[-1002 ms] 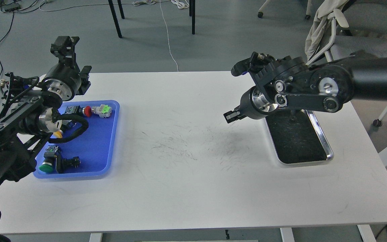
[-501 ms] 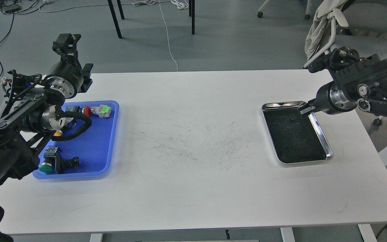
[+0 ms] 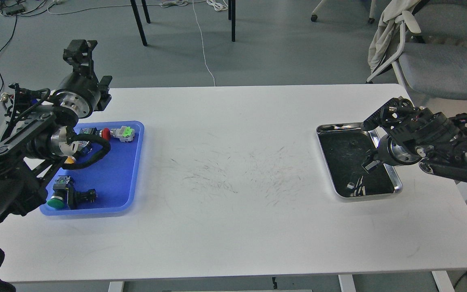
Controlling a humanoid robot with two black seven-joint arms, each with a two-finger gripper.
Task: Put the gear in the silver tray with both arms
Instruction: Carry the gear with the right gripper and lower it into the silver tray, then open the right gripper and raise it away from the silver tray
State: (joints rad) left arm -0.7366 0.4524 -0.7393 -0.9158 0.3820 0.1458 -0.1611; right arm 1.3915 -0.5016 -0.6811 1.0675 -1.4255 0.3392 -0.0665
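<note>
The silver tray (image 3: 382,156) lies at the right of the white table, and its dark bottom shows only scratches and reflections. I cannot make out a gear anywhere in view. My right gripper (image 3: 368,165) points left and down over the tray's right side, close to the bottom; it is small and dark, so I cannot tell its fingers apart. My left gripper (image 3: 80,48) points up and away above the back left corner of the table, beyond the blue tray; its fingers cannot be told apart and nothing shows in it.
A blue plastic tray (image 3: 134,170) at the left holds several push buttons and switches, among them a red one (image 3: 106,134) and a green one (image 3: 56,201). My left arm's cables hang over its left side. An office chair (image 3: 440,61) stands behind the table's right end.
My right arm has swung from left of the silver tray to the right and drawn back, and its gripper now hangs low over the tray's right side. The left arm has hardly moved.
</note>
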